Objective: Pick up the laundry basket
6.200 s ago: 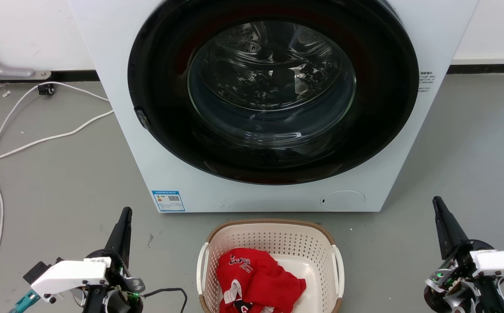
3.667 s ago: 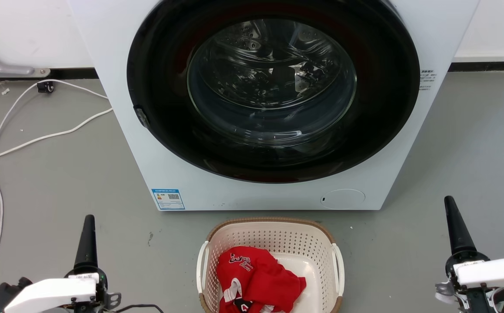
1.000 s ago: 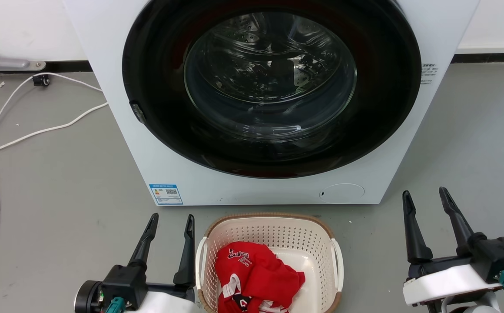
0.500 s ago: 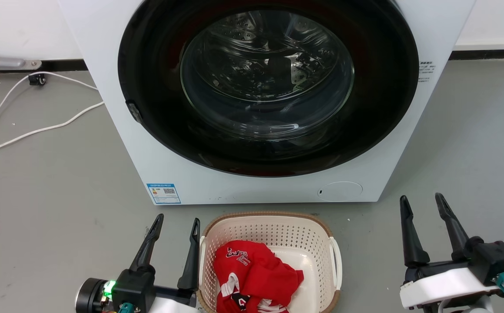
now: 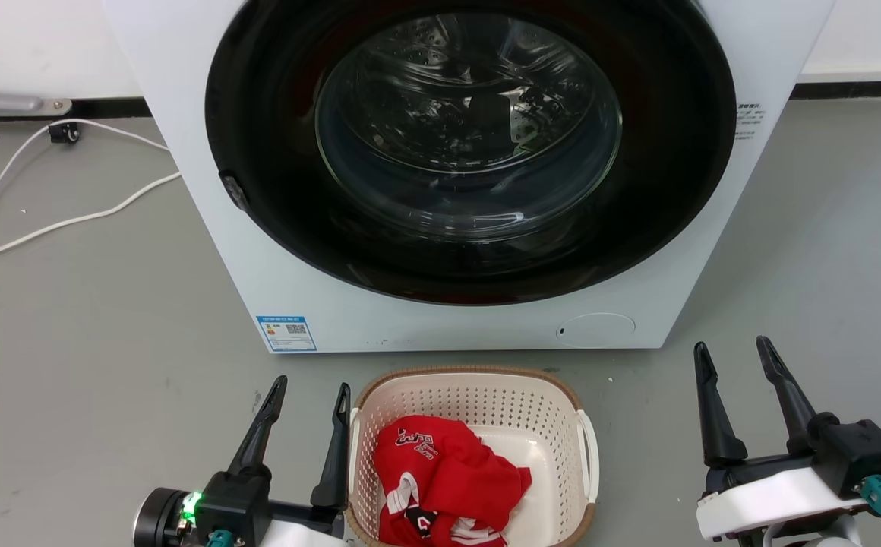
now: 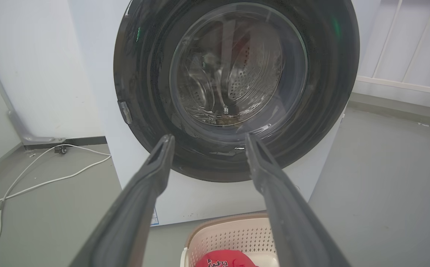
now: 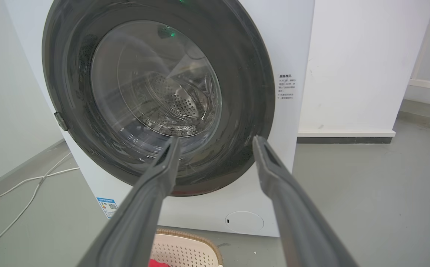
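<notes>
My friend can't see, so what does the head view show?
A cream-white perforated plastic laundry basket with a brown rim sits on the grey floor, holding a crumpled red garment, before a white front-loading washer. The robot's left end effector is open close beside the basket; the right end effector, also open, stands farther off.

A white washer [image 5: 486, 328] with a dark round door [image 5: 471, 129] (shut, drum showing through the glass) stands on the grey floor [image 5: 106, 319] against a white wall [image 5: 30, 45] with a dark baseboard [image 5: 858, 90]. A white cable [image 5: 68, 222] trails left.
</notes>
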{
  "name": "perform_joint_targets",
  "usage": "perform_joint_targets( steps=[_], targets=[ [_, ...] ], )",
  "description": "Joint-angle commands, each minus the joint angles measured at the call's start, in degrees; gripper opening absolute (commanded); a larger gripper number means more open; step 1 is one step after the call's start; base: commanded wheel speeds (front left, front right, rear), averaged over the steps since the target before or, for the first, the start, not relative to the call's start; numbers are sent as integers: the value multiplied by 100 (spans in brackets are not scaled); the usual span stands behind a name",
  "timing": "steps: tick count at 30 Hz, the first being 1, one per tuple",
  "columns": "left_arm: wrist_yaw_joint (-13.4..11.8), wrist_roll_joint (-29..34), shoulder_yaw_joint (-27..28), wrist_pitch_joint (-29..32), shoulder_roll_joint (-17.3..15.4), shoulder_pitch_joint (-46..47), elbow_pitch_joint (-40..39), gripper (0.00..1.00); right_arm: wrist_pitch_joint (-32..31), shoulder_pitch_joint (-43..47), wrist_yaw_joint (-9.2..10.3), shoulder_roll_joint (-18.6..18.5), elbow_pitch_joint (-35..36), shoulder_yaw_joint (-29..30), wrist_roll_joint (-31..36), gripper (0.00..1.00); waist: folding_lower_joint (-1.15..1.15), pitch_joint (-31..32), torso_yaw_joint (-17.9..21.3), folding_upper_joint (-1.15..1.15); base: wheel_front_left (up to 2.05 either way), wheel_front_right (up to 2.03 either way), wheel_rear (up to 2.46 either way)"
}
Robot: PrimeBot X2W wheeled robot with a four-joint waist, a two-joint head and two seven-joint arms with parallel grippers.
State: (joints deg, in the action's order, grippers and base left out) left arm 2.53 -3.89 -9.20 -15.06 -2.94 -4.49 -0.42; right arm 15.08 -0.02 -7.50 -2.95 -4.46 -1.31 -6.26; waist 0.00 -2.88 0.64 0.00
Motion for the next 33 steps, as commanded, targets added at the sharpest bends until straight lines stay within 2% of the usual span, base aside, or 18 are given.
perform_joint_targets(
  steps=[1, 7, 14, 18, 27, 33],
  targets=[
    [7, -20, 2, -17, 7, -34, 19, 100, 13, -57, 2, 14, 23, 5, 34, 100, 0, -21, 2, 0, 0, 0, 0],
    [19, -82, 31, -16, 7, 105, 70, 100, 13, -180, 2, 14, -19, 2, 21, 100, 0, -384, 42, 0, 0, 0, 0],
    [134, -60, 134, -16, 6, 692, 260, 100, 12, -776, 2, 14, -209, -40, 188, 100, 0, -1537, 103, 0, 0, 0, 0],
    [230, -166, 407, -16, 4, 1220, 501, 100, 12, -1246, 2, 13, -455, -128, 388, 100, 0, -2279, 154, 0, 0, 0, 0],
    [440, -116, 698, -16, -272, 2391, 1571, 100, -95, -2331, 3, 9, -1425, -209, 404, 100, 0, -3413, 227, 0, 0, 0, 0],
    [480, -284, 667, -16, -543, 3062, 2643, 100, -353, -3055, 2, 10, -2521, -374, 236, 100, 0, -3847, 321, 0, 0, 0, 0]
  ],
)
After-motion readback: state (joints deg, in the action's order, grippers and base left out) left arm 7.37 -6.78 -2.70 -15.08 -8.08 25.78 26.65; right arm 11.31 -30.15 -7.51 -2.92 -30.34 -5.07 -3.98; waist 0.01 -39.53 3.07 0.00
